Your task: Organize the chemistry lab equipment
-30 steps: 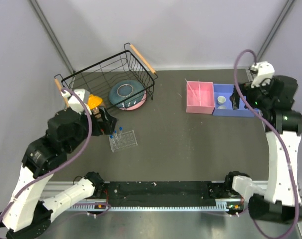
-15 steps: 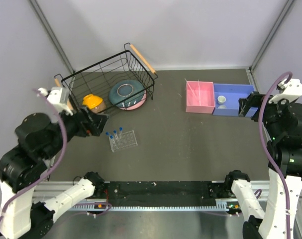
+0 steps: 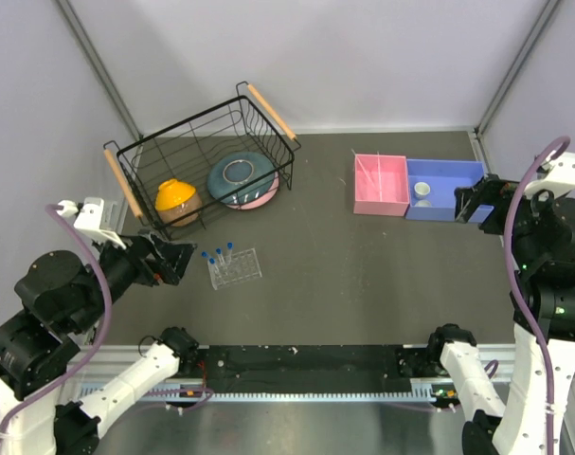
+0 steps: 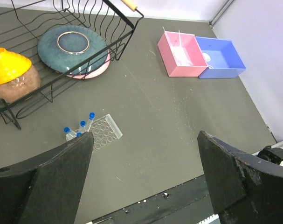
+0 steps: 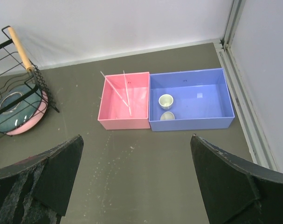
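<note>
Top external view, taking the centre of a dark grey table as the middle of a clock face. Nearest, at 6 o'clock, the two arm bases sit on the table's near edge.

At 8 o'clock the left gripper hangs above the table, claw released and wide apart, holding nothing. Just beside it, toward the centre, a clear flat tube rack lies on the table. Small clear tubes with blue caps stand in the rack's left end, the end closest to that claw.

At 3 o'clock the right gripper is raised at the table's right edge, claw also released and empty.

Farther back, at 1 o'clock, a pink bin and a blue bin stand touching side by side. Thin long clear rods lean inside the pink bin. Two small white round cups sit in the left half of the blue bin.

At 11 o'clock stands a black wire basket with wooden handles. It holds an upturned orange bowl on the left and an upturned teal-pink bowl on the right.
</note>
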Controlling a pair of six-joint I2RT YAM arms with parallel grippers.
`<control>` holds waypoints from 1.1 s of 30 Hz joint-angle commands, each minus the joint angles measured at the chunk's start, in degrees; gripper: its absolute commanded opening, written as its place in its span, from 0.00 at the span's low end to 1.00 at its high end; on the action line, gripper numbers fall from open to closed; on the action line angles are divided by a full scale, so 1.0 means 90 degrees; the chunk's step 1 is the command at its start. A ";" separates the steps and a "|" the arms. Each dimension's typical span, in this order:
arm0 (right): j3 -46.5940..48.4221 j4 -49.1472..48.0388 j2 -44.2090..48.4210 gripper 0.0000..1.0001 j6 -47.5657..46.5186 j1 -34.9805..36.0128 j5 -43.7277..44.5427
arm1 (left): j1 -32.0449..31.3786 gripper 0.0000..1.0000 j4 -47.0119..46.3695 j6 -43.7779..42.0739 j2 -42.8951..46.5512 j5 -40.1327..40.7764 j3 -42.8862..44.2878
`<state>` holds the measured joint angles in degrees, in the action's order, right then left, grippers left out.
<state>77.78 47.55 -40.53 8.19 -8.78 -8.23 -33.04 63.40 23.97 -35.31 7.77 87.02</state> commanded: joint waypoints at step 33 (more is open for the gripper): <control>-0.0244 -0.0137 0.0197 0.99 0.0008 -0.0099 0.0299 | 0.0028 0.99 -0.1740 -0.0417 0.0758 -0.0335 -0.1681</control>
<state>75.40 47.70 -38.74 7.60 -8.82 -5.65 -33.04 53.36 20.80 -30.02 6.87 73.28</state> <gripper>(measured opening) 0.987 0.990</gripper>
